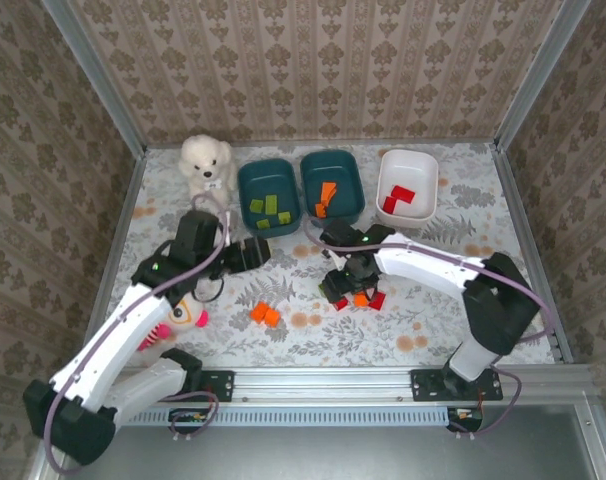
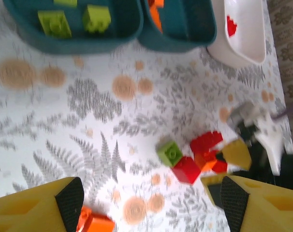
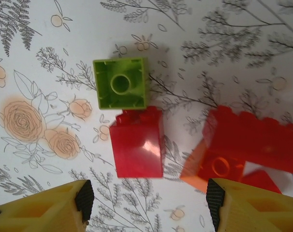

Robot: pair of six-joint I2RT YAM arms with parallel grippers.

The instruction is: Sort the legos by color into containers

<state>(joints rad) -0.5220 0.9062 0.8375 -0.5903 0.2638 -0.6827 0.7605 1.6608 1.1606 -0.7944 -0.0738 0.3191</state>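
Three containers stand at the back: a teal tub [image 1: 268, 195] with green legos [image 2: 96, 18], a teal tub [image 1: 331, 185] with orange ones, and a white tub [image 1: 407, 186] with red ones. A loose cluster lies mid-table: a green brick [image 3: 121, 83], a red brick [image 3: 138, 142], an orange brick [image 3: 214, 166] and more red bricks [image 3: 255, 137]. My right gripper [image 3: 149, 200] hovers open just over this cluster, the red brick lying ahead of its gap. My left gripper [image 2: 150, 200] is open and empty above the cloth, left of the cluster. Two orange bricks [image 1: 265, 314] lie apart.
A white plush dog [image 1: 205, 165] sits at the back left, beside the green tub. A pink and orange plush toy [image 1: 173, 320] lies under the left arm. Metal frame rails [image 1: 113, 85] and patterned walls close in the table.
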